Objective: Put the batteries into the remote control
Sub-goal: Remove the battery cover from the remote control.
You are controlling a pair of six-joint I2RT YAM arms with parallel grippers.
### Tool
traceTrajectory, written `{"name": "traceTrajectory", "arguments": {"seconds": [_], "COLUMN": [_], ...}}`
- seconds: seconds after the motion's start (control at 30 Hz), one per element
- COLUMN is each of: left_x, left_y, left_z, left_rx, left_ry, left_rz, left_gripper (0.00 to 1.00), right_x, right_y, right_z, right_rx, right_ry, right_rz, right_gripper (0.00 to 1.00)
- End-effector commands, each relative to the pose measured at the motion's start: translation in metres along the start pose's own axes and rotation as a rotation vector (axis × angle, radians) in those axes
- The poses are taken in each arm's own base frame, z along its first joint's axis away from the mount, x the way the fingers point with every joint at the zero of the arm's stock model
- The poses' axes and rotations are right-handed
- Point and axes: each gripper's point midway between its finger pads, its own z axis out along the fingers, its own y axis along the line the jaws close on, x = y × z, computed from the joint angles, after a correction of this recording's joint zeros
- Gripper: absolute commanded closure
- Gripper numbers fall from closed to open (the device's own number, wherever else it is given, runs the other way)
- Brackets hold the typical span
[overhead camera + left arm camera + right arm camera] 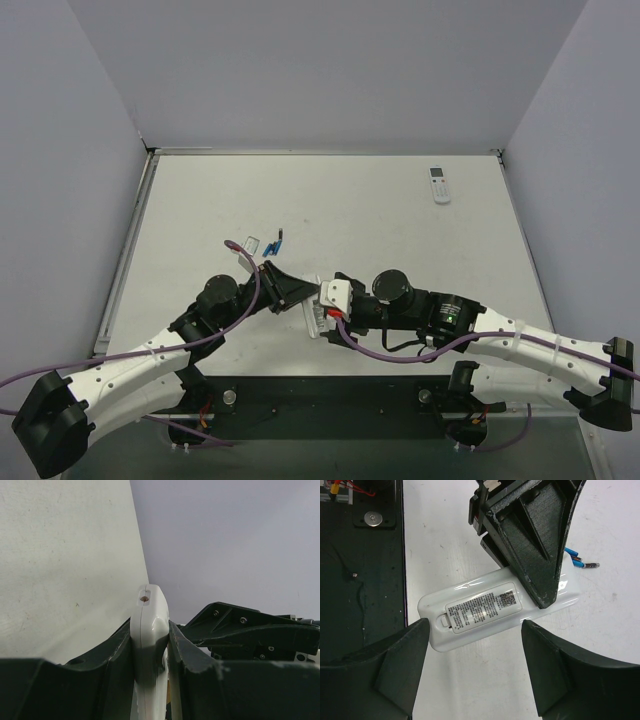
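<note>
The remote control (495, 607) is held up above the table with the labelled battery cover closed. My left gripper (150, 645) is shut on one end of it, and the remote control (148, 620) stands edgewise between its fingers (535, 550). My right gripper (474, 632) hangs open just over the other end, one finger on each side, touching nothing. In the top view both grippers meet at the remote control (317, 320) near the front middle. Two blue batteries (271, 245) (268, 268) lie on the table beyond the left gripper (290, 290), and the batteries (574, 559) also peek out behind its finger.
A second, rounder white remote (439, 184) lies at the back right. A small clear piece (240, 244) and a tiny dark item (283, 238) sit beside the batteries. The black base plate (365, 580) borders the table's near edge. Grey walls stand round the table.
</note>
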Motion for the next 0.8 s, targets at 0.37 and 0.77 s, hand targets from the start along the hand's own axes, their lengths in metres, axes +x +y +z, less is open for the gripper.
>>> {"name": "traceTrajectory", "arguments": {"seconds": [0.37, 0.77], "left_x": [-0.0069, -0.0077], "left_y": [-0.0465, -0.0453], "left_z": [-0.0045, -0.0061], "left_rx": [0.137, 0.129], "left_ry": [-0.017, -0.021], "left_rz": [0.019, 0.027], "left_gripper": [1.00, 1.00], "right_x": [-0.0049, -0.0097], "right_y": [-0.0146, -0.0137], "right_z": [0.0056, 0.0036], "right_rx": [0.057, 0.041], "right_ry": [-0.013, -0.029], "right_rz": [0.031, 0.044], "right_gripper": [0.42, 0.48]}}
